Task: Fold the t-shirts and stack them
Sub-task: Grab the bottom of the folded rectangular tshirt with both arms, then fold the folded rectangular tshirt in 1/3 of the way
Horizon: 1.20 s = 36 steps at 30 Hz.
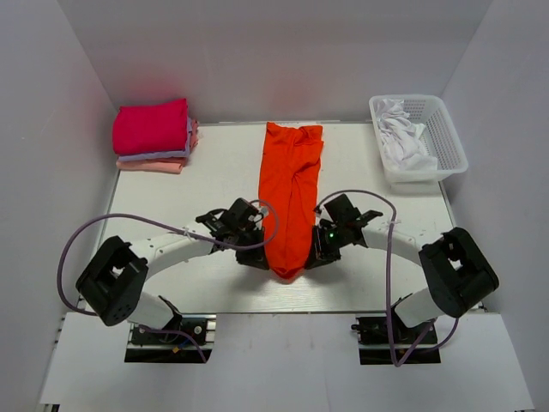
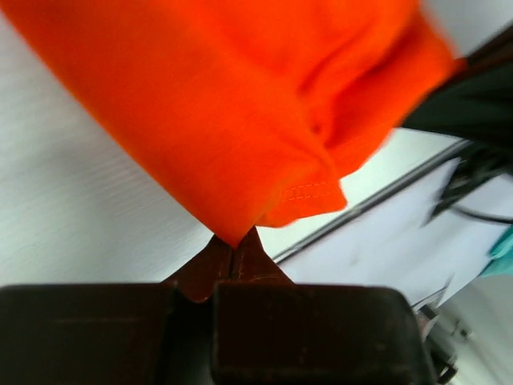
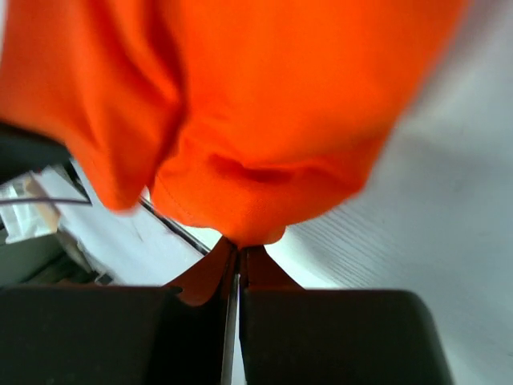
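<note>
The bright orange-red t-shirt (image 1: 292, 193) lies as a long narrow strip down the middle of the table, its near end lifted between my two grippers. My left gripper (image 1: 262, 257) is shut on the shirt's near left edge (image 2: 240, 144). My right gripper (image 1: 316, 255) is shut on the near right edge (image 3: 264, 160). A stack of folded t-shirts stands at the back left: magenta-pink (image 1: 151, 126) on top, pale lavender (image 1: 154, 156) under it, light pink (image 1: 150, 166) at the bottom.
A white plastic basket (image 1: 446, 137) at the back right holds crumpled white cloth (image 1: 401, 133). White walls enclose the table on three sides. The table's near edge (image 1: 283, 311) runs just behind the arm bases.
</note>
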{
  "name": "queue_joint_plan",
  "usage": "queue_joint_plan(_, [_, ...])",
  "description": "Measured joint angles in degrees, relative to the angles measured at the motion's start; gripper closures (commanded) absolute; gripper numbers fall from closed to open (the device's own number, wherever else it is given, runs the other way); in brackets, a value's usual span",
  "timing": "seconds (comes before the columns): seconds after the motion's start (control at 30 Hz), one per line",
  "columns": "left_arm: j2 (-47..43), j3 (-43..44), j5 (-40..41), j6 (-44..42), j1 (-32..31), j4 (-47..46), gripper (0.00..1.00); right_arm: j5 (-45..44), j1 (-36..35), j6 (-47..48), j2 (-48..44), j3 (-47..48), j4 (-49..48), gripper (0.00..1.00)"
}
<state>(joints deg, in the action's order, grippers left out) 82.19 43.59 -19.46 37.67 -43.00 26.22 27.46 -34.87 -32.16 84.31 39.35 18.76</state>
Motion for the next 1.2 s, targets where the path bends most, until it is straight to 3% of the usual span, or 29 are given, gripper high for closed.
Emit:
queue_joint_plan(0.17, [1.79,11.04,4.20,2.05,0.37,4.07,1.00,-2.51,0.55,1.62,2.23,9.07,2.60,1.00])
queue_joint_plan(0.37, [14.38,29.14,10.51,2.43,2.58,10.34,1.00,-7.02,3.80,4.72,11.17,25.51,9.60,1.00])
queue_joint_plan(0.83, [34.69,58.88,8.46,-2.78,14.51,14.73,1.00,-8.31,13.25,10.78,30.12,61.00,21.31,1.00])
queue_joint_plan(1.2, [40.13,61.40,1.81,-6.23,17.68,9.90,1.00,-4.63,15.56,10.75,34.36,63.71,21.40,1.00])
